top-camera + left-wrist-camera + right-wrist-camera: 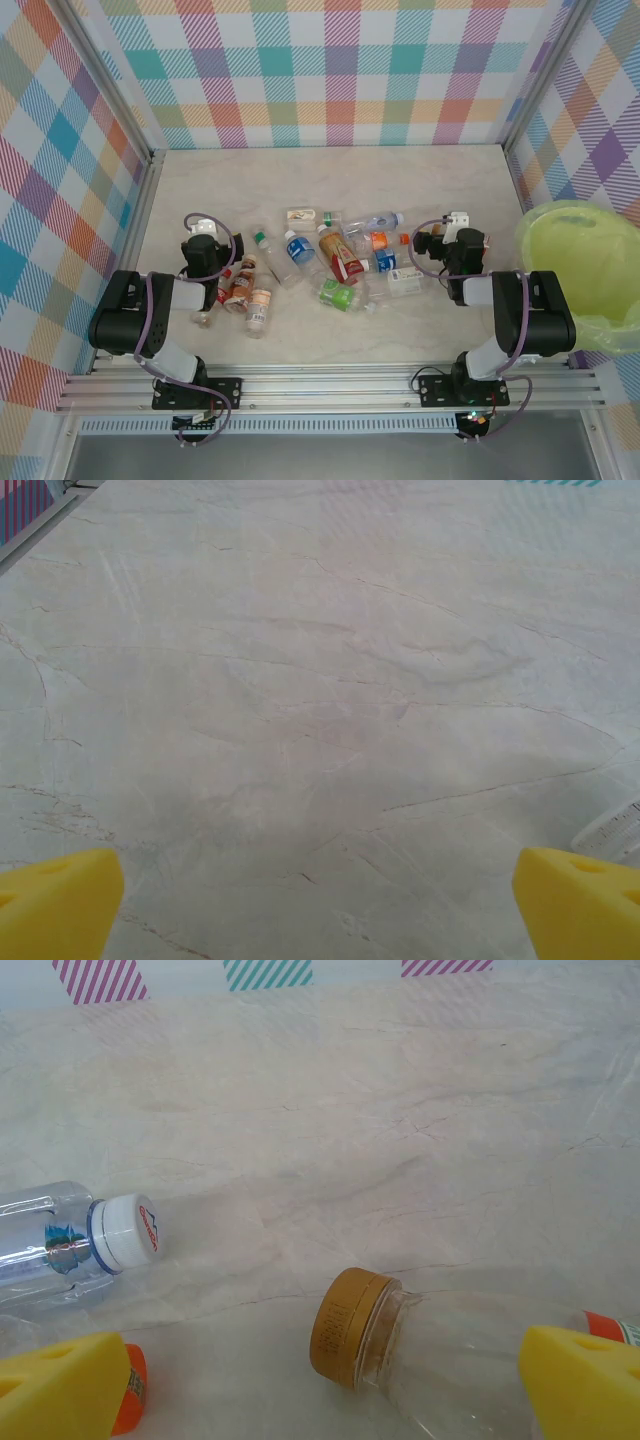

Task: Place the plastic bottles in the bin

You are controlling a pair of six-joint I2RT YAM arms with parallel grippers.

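Observation:
Several plastic bottles (pixel 325 262) lie scattered on their sides in the middle of the marble table. The yellow-green bin (pixel 578 262) stands at the right edge. My left gripper (pixel 203 226) sits left of the pile; in its wrist view it (pixel 320 910) is open, with bare table between the yellow fingertips (pixel 55 905). My right gripper (pixel 441 232) is at the pile's right end. It (pixel 320 1390) is open, and a clear bottle with a gold cap (pixel 430 1360) lies between its fingertips (pixel 585 1385), not gripped. A white-capped bottle (pixel 70 1240) lies to its left.
An orange cap (pixel 134 1400) peeks out beside the right gripper's left fingertip. Checked walls enclose the table on three sides, with a metal rail along the near edge (pixel 330 385). Bare tabletop (pixel 330 180) stretches behind the pile.

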